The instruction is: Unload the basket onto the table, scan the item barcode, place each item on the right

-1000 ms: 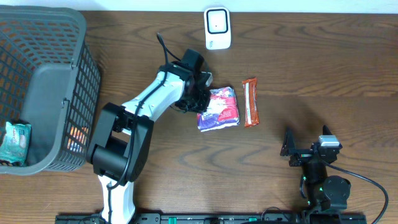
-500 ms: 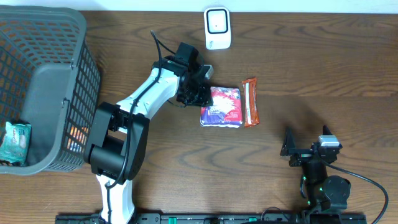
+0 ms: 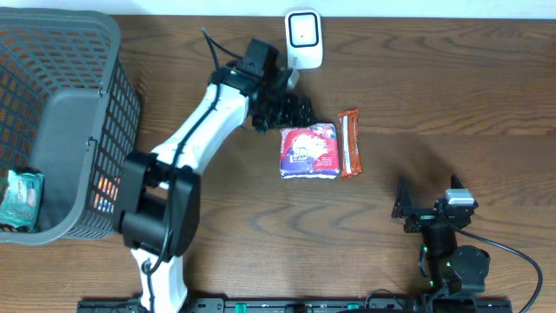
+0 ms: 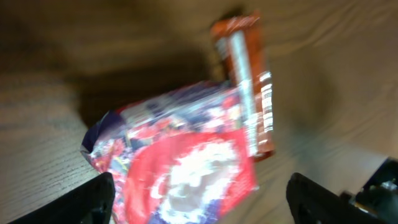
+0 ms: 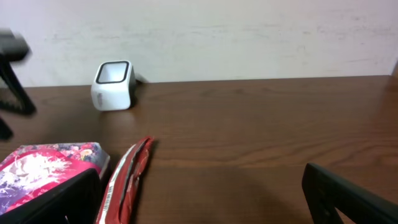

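Since left fingers [image 3: 300, 111] were parted a moment ago, crinkly purple-and-red plastic snack packet [image 3: 308, 150] is no longer gripped: laid flat on brown wooden counter [image 3: 452, 96] just beneath fingertips, beside orange foil bar wrapper [image 3: 349, 142]. Scan attempt judged ended or regrasp needed. Right fingers [image 5: 348, 196] held apart, idle.
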Robot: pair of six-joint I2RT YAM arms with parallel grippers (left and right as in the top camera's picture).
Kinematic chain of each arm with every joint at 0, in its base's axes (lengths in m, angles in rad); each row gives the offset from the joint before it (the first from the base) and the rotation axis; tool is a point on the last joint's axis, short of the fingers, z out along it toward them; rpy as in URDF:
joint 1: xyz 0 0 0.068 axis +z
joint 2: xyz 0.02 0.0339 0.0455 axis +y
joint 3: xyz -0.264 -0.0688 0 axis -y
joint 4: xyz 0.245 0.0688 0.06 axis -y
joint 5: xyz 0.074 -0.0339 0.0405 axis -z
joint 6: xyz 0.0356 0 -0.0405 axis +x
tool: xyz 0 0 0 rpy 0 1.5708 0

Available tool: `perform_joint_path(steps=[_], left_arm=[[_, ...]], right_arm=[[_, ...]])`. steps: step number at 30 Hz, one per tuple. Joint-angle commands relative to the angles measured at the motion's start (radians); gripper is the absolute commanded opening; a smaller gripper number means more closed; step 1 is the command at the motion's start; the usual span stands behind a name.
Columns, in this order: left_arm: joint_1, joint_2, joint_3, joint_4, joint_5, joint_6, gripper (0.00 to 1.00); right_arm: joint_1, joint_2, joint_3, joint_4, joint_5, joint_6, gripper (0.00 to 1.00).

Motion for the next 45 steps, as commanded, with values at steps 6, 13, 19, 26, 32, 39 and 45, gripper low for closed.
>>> perform_joint_path(steps=[6, 13, 19, 26, 32, 39, 45], left_arm=[[0.127, -0.32, 0.14, -0.01, -0.311, -0.016, 0.97], [0.378, -0.548, 0.145, 0.017, -0.558, 0.0, 0.97], [0.769, -0.597, 0.141, -0.084, -0.575, 0.063, 0.98], [0.998, -0.526, 0.074, -0.185, -0.589, 0.01, 0.98], [1.004, -0.444, -0.031, -0.253, -0.586, 0.018, 0.98], [0.969, -0.362, -0.169, -0.294, -0.591, 0.079, 0.98], [0.968, -0.332, -0.277, -0.294, -0.591, 0.08, 0.98]], right_arm=[[-0.004, -0.006, -0.001, -0.004, 0.001, -0.015, 0.99], [-0.004, -0.006, -0.001, -0.004, 0.001, -0.015, 0.99], [-0.004, -0.006, -0.001, -0.004, 0.001, -0.015, 0.99], [-0.004, -0.006, -0.001, -0.004, 0.001, -0.015, 0.99], [-0.004, -0.006, -0.001, -0.004, 0.001, -0.015, 0.99], [-0.004, -0.006, -0.001, -0.004, 0.001, -0.015, 0.99], [-0.004, -0.006, -0.001, -0.004, 0.001, -0.015, 0.99]])
